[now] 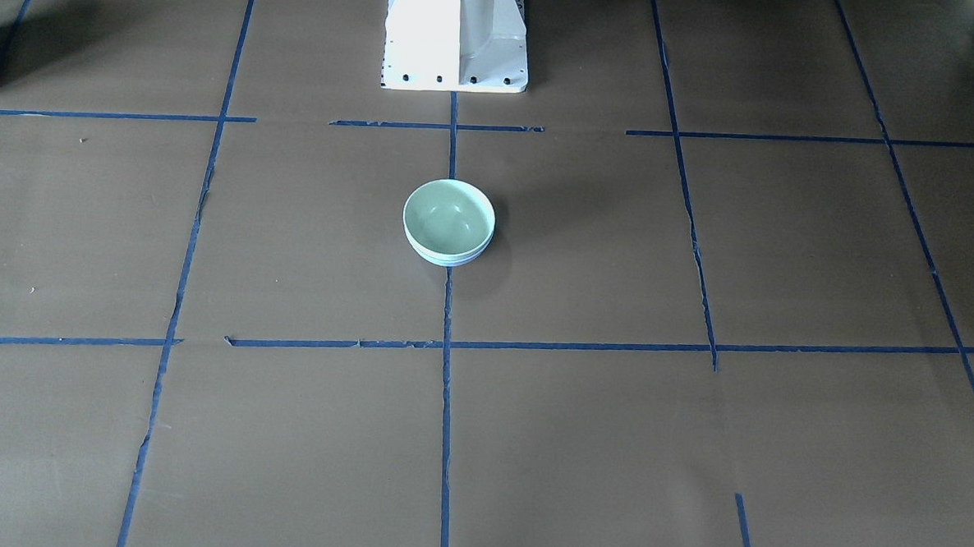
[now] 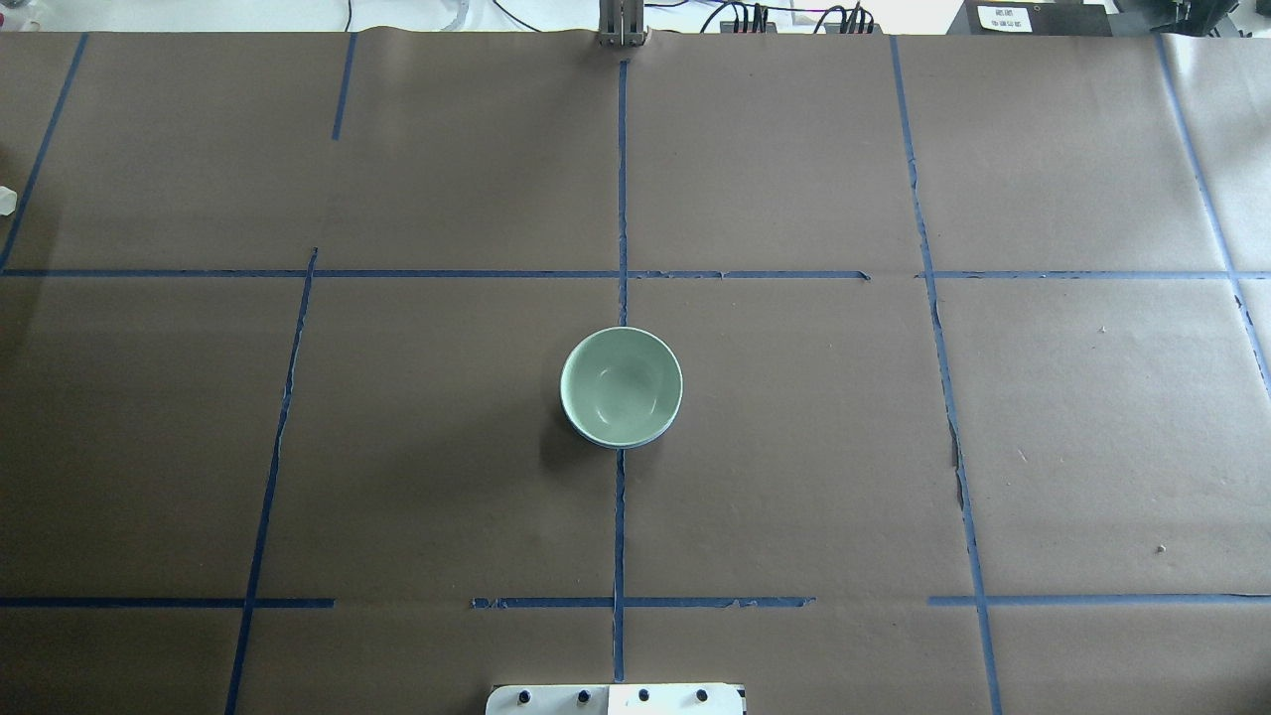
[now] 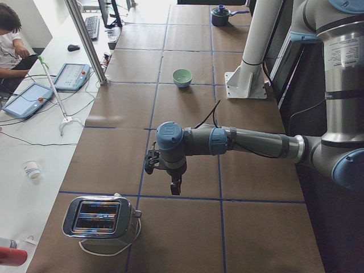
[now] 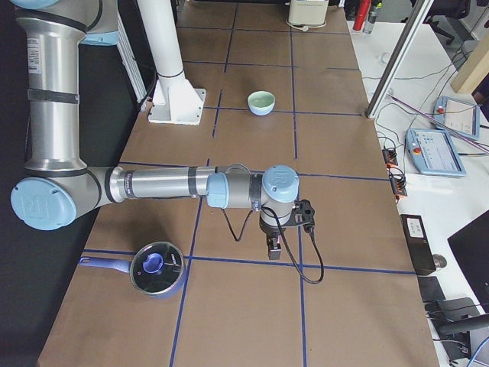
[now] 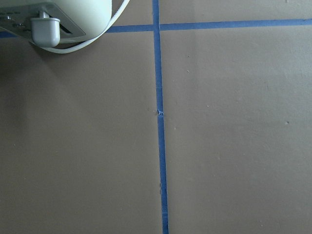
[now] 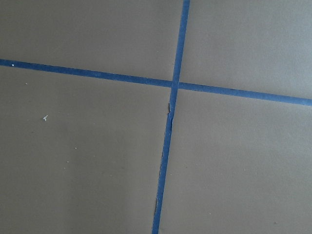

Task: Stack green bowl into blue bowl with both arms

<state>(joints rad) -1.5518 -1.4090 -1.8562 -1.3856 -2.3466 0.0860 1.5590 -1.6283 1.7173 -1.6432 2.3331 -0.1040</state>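
While nested in blue bowl (image 1: 448, 261), green bowl (image 1: 448, 216) upright.

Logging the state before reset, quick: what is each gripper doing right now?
Left gripper: empty, above the table; open or closed cannot be told, it shows only in a side view.
Right gripper: empty, still above the table; open or closed cannot be told, it shows only in a side view.

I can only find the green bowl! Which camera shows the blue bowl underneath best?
The exterior front-facing view: the blue bowl peeks out as a pale band under the green bowl. Overhead shows just a thin blue sliver at the lower edge. The side views are too far away to tell, and the wrist cameras miss it.
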